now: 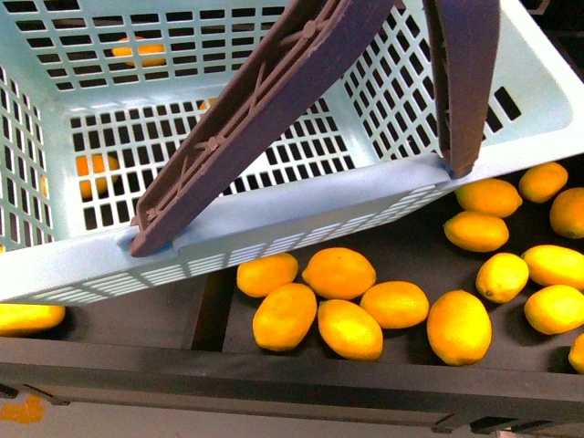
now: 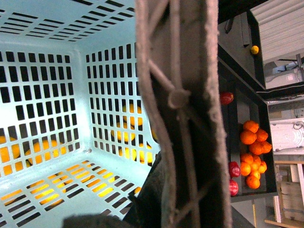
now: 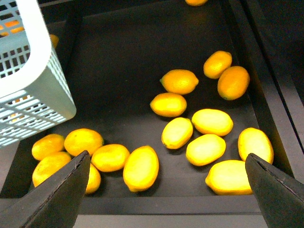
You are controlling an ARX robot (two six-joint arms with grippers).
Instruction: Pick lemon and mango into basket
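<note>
Two brown handles (image 1: 246, 119) cross the front view, swung up over the basket (image 1: 319, 212); the basket sits tilted and fills the upper frame; its near wall overhangs the dark tray (image 1: 420, 260); through its slotted floor and walls we see yellow-orange fruit beneath and behind it.

Lemons lie loose on the tray floor, outside the basket; some touch in a cluster near the basket's corner, others are spread toward the far side; a longer yellow fruit (image 1: 23, 318) shows at the left edge, in the next compartment, half hidden under the basket; we cannot tell whether it is the mango.

Right wrist view: the right gripper (image 3: 166, 155) hangs above the tray (image 3: 123, 61), fingers (image 3: 57, 190) spread wide, nothing between them; one lemon (image 3: 176, 133) lies below the gap, just beside its neighbours; the basket (image 3: 40, 52) corner shows off to one side.

Left wrist view: one handle (image 2: 185, 109) runs close past the lens; the basket (image 2: 80, 95) interior lies behind it; the left gripper (image 2: 142, 202) is only a dark blur against the handle's lower end; we cannot tell whether it clasps the handle; beyond, red fruits (image 2: 226, 98) and round orange fruits (image 2: 251, 147) sit in a dark compartment.
</note>
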